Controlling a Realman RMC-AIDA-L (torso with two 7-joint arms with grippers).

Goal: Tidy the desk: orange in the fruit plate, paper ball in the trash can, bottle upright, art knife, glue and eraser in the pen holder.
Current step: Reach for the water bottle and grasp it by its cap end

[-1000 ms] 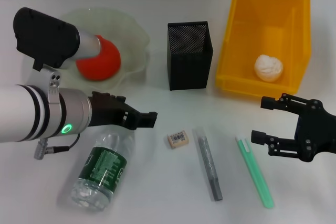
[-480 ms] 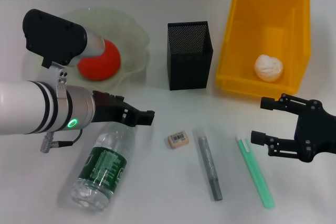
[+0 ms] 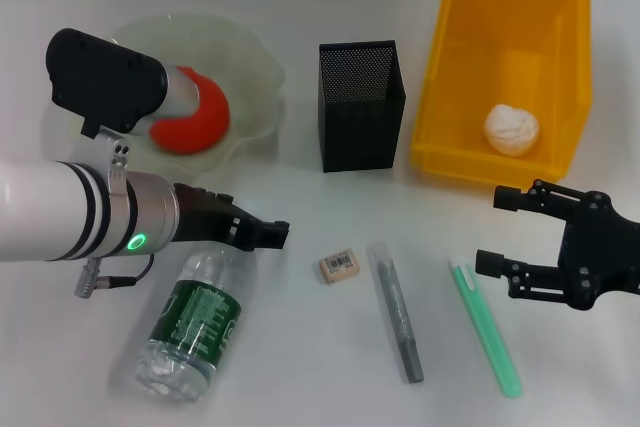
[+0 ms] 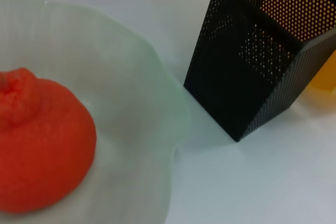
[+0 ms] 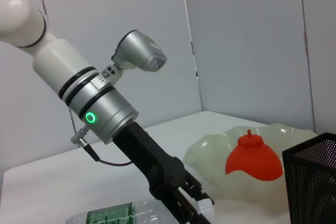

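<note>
Head view: taking the pen holder [image 3: 361, 103] as landmark, one orange [image 3: 196, 122] sits in the one fruit plate [image 3: 255, 72] to its left, and one paper ball [image 3: 511, 129] lies in the one trash can [image 3: 505, 67] to its right, so by their places those two steps look done. In front of the pen holder and to its left, one bottle [image 3: 195, 317] lies on its side, cap toward the pen holder. The left gripper [image 3: 270, 234] hangs over the cap end, probably lining up to stand the bottle up; its fingers are open. In front of the pen holder lie one eraser [image 3: 339, 266], one glue [image 3: 398, 309] and one art knife [image 3: 485, 326], none yet inside. The right gripper [image 3: 505, 229] waits with fingers spread, empty, in front of the trash can and just beside the art knife's white tip.

Left wrist view: the orange [image 4: 39, 140] rests in the fruit plate [image 4: 157, 124], the pen holder [image 4: 260, 51] just beside the rim; no fingers show.

Right wrist view: the left gripper [image 5: 191, 208] reaches low at the bottle [image 5: 118, 216], near its white cap; the orange [image 5: 252, 158] and plate [image 5: 210, 148] lie beyond, beside the pen holder [image 5: 312, 182].
</note>
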